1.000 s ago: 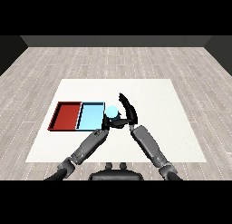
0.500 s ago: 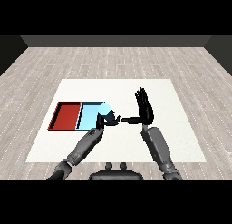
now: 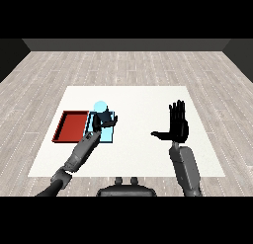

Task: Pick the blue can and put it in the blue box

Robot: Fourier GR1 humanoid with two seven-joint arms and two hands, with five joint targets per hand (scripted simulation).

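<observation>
step: looked like the carry was basically done and it was down to the drop-off, going by where everything sat
left hand (image 3: 105,121): curled round the blue can (image 3: 100,107), holding it right over the blue tray (image 3: 109,136); only the can's pale top poked out above the fingers
can: over the far end of the blue tray, though I couldn't tell if its base was touching the tray floor or hanging just above it, since the hand covered that bit
right hand (image 3: 177,124): well off to the side, fingers straight up and spread, thumb sticking out, holding nothing and nowhere near the can
red tray (image 3: 70,126): just beside the blue one on its left, touching or near enough, nothing in it that I could see
table (image 3: 148,100): white, both trays lay toward its left part
next move: my guess, lower the can till it sat flat in the blue tray, then uncurl the fingers and lift the hand straight up so it didn't tip the can
watch out for: the can was close to the tray's far rim, so I'd set it down a touch further in
</observation>
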